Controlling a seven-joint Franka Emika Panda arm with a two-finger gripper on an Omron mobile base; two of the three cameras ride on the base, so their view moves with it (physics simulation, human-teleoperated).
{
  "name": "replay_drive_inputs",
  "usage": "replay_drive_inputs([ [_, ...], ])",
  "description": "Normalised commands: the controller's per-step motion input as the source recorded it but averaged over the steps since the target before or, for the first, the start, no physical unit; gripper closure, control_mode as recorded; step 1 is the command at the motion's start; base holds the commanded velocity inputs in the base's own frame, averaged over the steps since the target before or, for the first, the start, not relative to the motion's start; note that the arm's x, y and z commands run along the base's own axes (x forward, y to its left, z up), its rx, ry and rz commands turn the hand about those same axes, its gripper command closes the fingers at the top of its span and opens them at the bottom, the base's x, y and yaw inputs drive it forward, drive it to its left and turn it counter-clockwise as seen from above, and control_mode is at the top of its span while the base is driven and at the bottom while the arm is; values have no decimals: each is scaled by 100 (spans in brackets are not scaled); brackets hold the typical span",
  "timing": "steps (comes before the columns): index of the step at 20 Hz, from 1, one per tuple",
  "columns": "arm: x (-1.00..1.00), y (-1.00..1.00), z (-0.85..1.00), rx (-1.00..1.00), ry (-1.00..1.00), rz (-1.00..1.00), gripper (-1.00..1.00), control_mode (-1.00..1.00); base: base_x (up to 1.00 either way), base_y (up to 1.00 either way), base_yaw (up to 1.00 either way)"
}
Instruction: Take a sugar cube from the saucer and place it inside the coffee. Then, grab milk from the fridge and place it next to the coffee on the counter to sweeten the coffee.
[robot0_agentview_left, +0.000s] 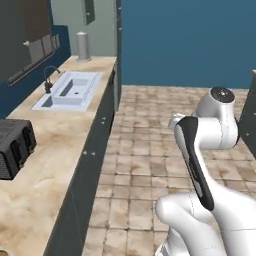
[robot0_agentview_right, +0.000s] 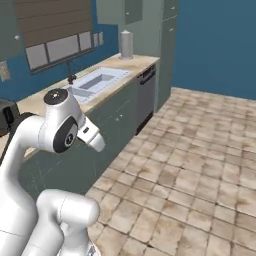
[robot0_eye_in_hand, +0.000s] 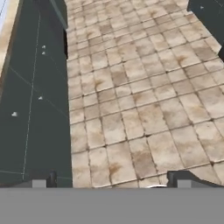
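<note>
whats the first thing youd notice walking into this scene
The white robot arm folded up in the foreground over a tan tiled floor. Next, the long beige counter along the left wall, with a pale sink set into it and a black toaster nearer the camera. In the hand view the gripper points down at floor, fingertips wide apart.

Beige marbled stone countertop (robot0_agentview_left: 50, 165) over grey-green cabinet fronts (robot0_agentview_right: 120, 120); mottled tan tiled floor (robot0_eye_in_hand: 140, 109); deep blue wall (robot0_agentview_left: 190, 40); black toaster (robot0_agentview_left: 15, 147).
</note>
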Motion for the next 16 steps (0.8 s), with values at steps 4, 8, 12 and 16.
replay_drive_inputs([
  [4, 0, 0, 0, 0, 0, 0, -100, 100, 3, -17, -52],
  [8, 0, 0, 0, 0, 0, 0, -100, 100, 20, -9, -46],
  [12, 0, 0, 0, 0, 0, 0, -100, 100, 33, -5, -41],
  [16, 0, 0, 0, 0, 0, 0, -100, 100, 27, -9, -41],
])
